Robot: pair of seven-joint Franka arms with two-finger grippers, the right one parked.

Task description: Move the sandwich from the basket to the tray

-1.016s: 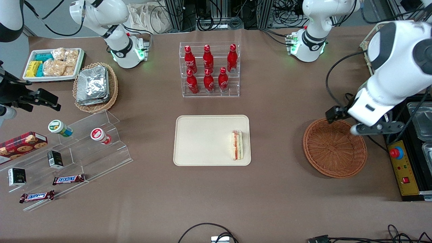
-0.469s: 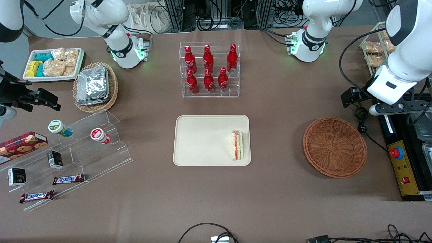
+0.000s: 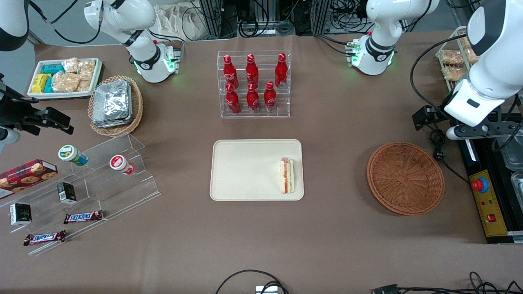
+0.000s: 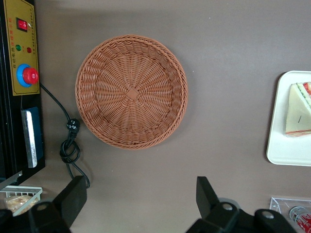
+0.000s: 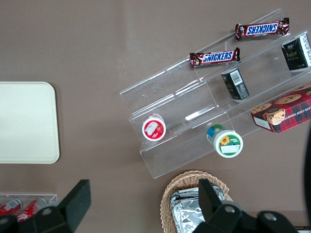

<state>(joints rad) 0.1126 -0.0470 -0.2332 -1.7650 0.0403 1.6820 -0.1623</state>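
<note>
The sandwich (image 3: 287, 175) (image 4: 297, 111), a white wedge with red and green layers, lies on the cream tray (image 3: 245, 171) (image 4: 286, 150), at the tray's end nearest the basket. The reddish-brown wicker basket (image 3: 405, 178) (image 4: 131, 91) holds nothing. My left gripper (image 3: 476, 130) (image 4: 141, 194) hangs above the table toward the working arm's end, farther from the front camera than the basket. Its black fingers (image 4: 77, 191) stand wide apart and open, with only bare table between them.
A control box with a red button (image 3: 480, 184) and a coiled cable (image 3: 437, 151) lie beside the basket. An acrylic rack of red bottles (image 3: 254, 83) stands farther back than the tray. Acrylic steps with snacks (image 3: 81, 183) and a foil-filled basket (image 3: 115, 105) lie toward the parked arm's end.
A second ago my gripper hung over the basket's rim; it has since risen and drawn away from the front camera. Nothing has moved in the last half second.
</note>
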